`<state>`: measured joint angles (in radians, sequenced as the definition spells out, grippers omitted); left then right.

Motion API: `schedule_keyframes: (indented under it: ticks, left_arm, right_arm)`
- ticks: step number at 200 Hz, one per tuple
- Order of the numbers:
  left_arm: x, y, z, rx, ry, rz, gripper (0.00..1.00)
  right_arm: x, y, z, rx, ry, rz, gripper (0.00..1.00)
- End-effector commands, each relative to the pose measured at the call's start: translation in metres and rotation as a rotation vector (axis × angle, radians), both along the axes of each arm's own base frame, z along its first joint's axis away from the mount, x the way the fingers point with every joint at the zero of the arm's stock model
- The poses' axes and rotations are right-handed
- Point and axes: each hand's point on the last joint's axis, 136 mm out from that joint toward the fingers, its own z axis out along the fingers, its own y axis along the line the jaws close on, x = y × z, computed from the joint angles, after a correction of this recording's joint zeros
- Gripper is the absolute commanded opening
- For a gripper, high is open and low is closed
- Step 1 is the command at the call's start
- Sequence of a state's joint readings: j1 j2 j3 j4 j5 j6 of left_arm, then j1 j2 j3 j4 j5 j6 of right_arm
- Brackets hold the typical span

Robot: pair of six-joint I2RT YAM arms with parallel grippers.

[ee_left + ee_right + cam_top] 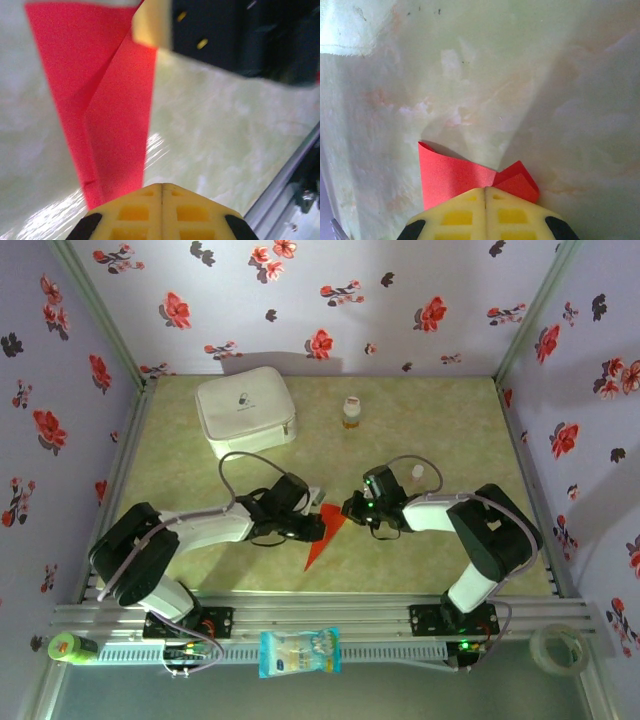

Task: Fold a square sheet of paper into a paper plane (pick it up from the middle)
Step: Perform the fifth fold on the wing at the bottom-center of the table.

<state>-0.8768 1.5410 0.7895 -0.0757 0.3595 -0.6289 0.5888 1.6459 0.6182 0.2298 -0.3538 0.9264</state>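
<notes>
My left pincer (162,188) is clenched, its tips touching the red paper plane (320,542); I can't tell whether it pinches it. The plane sits partly folded on the tabletop (430,420) between both arms. My right pincer (485,189) is clenched on its upper corner.

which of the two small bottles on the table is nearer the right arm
The pale white bottle, standing right next to the right arm; the orange-banded bottle stands farther back, beside the white zip case.
</notes>
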Motion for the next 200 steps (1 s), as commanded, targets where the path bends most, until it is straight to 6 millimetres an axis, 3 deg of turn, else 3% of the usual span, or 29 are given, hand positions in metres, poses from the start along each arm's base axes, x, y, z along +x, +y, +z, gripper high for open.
schedule_keyframes:
  ticks: [1,33,70,128,200]
  left_arm:
    - [0.004,-0.019,0.012,-0.066,0.029,-0.009,0.03]
    - [0.006,-0.039,-0.002,-0.073,0.077,-0.027,0.03]
    - [0.005,-0.039,-0.029,-0.022,0.121,-0.032,0.02]
    - [-0.026,0.002,-0.073,0.091,0.215,-0.001,0.03]
    - [-0.050,0.029,-0.075,0.109,0.244,0.016,0.05]
  right_arm:
    - [-0.014,-0.023,-0.031,-0.132,0.073,-0.038,0.00]
    - [-0.015,-0.021,-0.032,-0.130,0.077,-0.039,0.00]
    - [-0.018,-0.021,-0.036,-0.134,0.088,-0.036,0.00]
    - [-0.022,-0.025,-0.043,-0.155,0.102,-0.032,0.00]
    - [-0.022,-0.026,-0.044,-0.168,0.104,-0.033,0.00]
